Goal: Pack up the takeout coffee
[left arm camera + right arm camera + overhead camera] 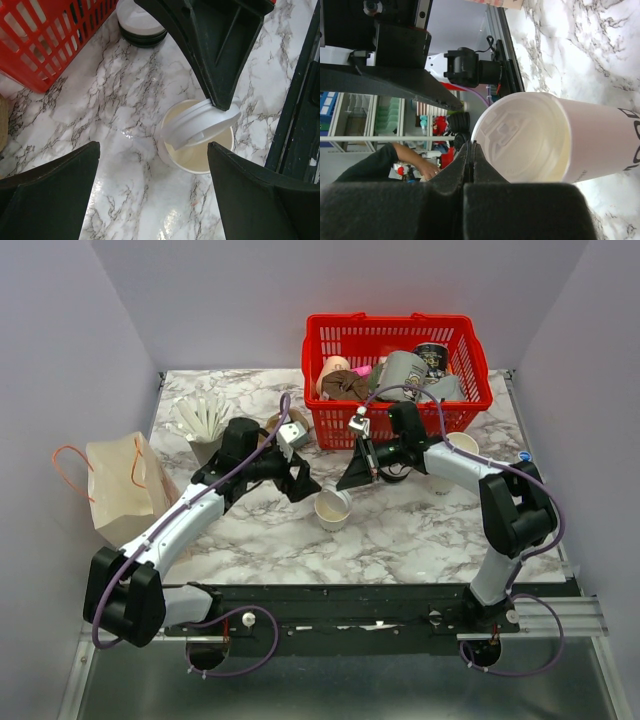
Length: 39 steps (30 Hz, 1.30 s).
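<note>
The small white paper cup (333,512) stands on the marble table between my two grippers. Its round white lid (200,125) lies tilted across its mouth, one edge dipping inside and the other raised. My right gripper (352,478) comes down from the right and is shut on the lid's raised rim. The right wrist view shows the lid (520,135) face-on, the cup's wall (605,145) behind it and the fingertips (477,165) pressed together. My left gripper (300,483) is open just left of the cup, with its fingers (50,190) wide apart and touching nothing.
A brown paper bag (125,490) with orange handles stands at the left table edge. A red basket (390,322) of mixed items sits at the back, also in the left wrist view (45,45). A short stack of round lids (140,22) stands near the basket.
</note>
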### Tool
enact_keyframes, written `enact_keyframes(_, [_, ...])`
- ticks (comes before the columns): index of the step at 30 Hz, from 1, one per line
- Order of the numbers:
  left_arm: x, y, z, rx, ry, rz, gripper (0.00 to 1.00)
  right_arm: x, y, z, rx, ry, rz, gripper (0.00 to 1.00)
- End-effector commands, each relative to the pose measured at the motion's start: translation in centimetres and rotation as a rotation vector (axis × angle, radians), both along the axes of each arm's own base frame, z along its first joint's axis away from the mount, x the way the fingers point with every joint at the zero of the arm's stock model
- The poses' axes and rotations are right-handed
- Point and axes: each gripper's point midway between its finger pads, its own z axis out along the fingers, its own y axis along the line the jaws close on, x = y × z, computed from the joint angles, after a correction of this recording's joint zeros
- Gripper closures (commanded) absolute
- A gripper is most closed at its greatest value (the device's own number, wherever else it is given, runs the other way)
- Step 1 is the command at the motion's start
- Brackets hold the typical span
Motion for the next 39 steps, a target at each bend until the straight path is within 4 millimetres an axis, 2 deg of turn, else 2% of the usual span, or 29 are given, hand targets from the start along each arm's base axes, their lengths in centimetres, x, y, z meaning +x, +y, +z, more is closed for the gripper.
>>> enact_keyframes(1, [0.1,-0.9,0.1,-0.017,-0.037,-0.029,0.04,0.1,-0.4,-1.4,-0.060,0.054,-0.037,0.98])
enact_keyframes(7, [0.2,-1.1,0.1,-0.021,-0.040,-0.014,0.04,0.4,-0.5,-1.8,-0.096,0.030,-0.058,0.95])
enact_keyframes(17, [-0.6,-1.2,-0.6,-0.017,-0.031,-0.030,0.04,1.0,-0.6,-1.3,-0.131,-0.051,-0.088,0.89])
enact_keyframes(36, [-1.3,-1.9,-1.9,-0.038,0.034,-0.032,0.04,1.3,-1.1,-1.3,-0.187,-0.086,-0.110,0.66])
enact_keyframes(39, [-1.1,-2.3,-1.5,-0.063,0.028,-0.024,0.04,1.5,-1.1,-1.3,-0.198,-0.096,-0.113,0.63])
